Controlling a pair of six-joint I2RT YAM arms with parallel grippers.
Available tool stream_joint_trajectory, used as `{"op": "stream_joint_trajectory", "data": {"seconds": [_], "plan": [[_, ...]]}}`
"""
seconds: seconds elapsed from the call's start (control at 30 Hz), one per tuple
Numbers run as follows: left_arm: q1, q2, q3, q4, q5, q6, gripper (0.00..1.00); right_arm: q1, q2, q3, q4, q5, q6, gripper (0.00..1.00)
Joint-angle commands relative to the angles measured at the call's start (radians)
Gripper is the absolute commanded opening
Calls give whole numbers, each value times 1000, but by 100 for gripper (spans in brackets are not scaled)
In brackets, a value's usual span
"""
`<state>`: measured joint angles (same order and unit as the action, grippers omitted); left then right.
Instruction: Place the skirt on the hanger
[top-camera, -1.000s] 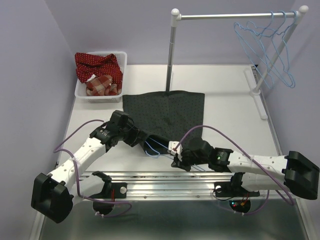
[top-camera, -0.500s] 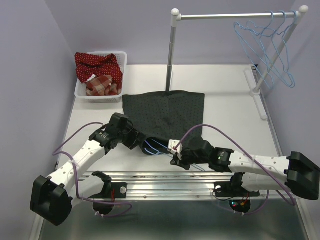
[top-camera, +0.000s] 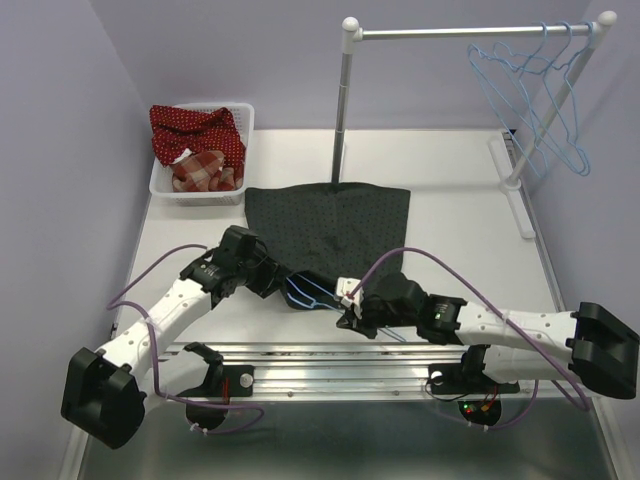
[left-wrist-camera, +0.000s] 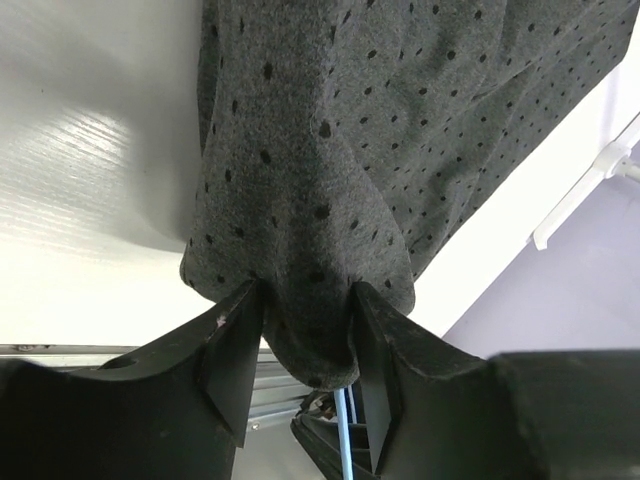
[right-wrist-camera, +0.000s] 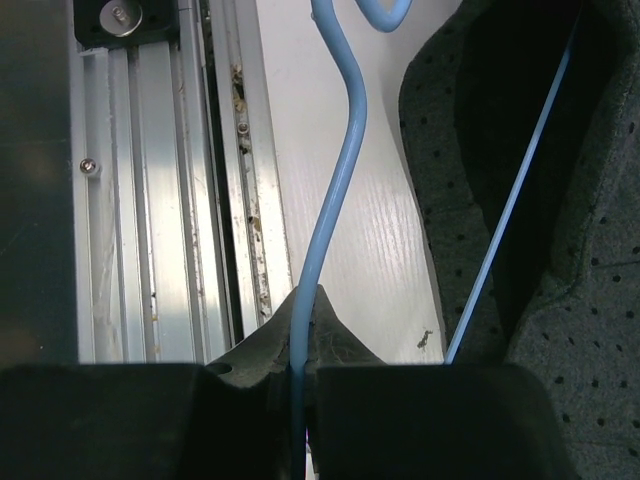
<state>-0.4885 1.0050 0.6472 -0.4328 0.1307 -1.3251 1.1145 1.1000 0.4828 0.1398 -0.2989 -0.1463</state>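
The dark charcoal skirt lies flat on the table, its near edge lifted. My left gripper is half open around a fold of that near edge. My right gripper is shut on the wire of a light-blue hanger. The hanger lies between the two grippers at the skirt's near hem. One blue arm of the hanger runs into the skirt's opening. The rest of the hanger is largely in view.
A white basket at the back left holds a red dotted garment and a plaid cloth. A rail on posts stands behind, with several spare blue hangers at its right end. A metal rail borders the near edge.
My right gripper has risen slightly with the hanger. The left gripper has stayed in place, still around the skirt's edge.
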Motion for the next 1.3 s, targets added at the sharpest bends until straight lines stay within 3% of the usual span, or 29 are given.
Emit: {"op": "stream_joint_trajectory", "data": {"seconds": [0.0, 0.13, 0.23, 0.4, 0.53, 0.57, 0.7, 0.77, 0.83, 0.9, 0.97, 1.0, 1.27], "plan": [[5, 18, -11, 29, -8, 6, 50, 18, 4, 60, 132, -49, -39, 1], [5, 41, -1, 43, -6, 20, 44, 27, 24, 69, 123, -48, -50, 1], [4, 67, 8, 43, -8, 30, 30, 27, 32, 73, 116, -51, -55, 1], [5, 86, 16, 48, -5, 47, 19, 27, 41, 76, 119, -55, -56, 1], [5, 90, 22, 49, -2, 59, 0, 36, 60, 85, 116, -54, -56, 1], [5, 89, 23, 49, -2, 64, 0, 36, 64, 89, 104, -51, -49, 1], [5, 64, 22, 42, -25, 78, 0, 36, 84, 117, 46, -20, 19, 17], [5, 35, 20, 37, -52, 84, 0, 36, 89, 120, 15, -5, 78, 33], [5, -2, 17, 49, -75, 93, 0, 36, 71, 112, 0, 1, 115, 60], [7, -22, 17, 58, -83, 101, 0, 36, 48, 103, -29, 33, 191, 65], [10, -37, 20, 65, -86, 101, 0, 36, 2, 100, -52, 59, 232, 84], [11, -40, 20, 66, -88, 102, 0, 36, -14, 102, -83, 101, 288, 99], [18, -71, -7, 103, -75, 60, 0, 36, -140, 140, -429, 475, 663, 100]]}}
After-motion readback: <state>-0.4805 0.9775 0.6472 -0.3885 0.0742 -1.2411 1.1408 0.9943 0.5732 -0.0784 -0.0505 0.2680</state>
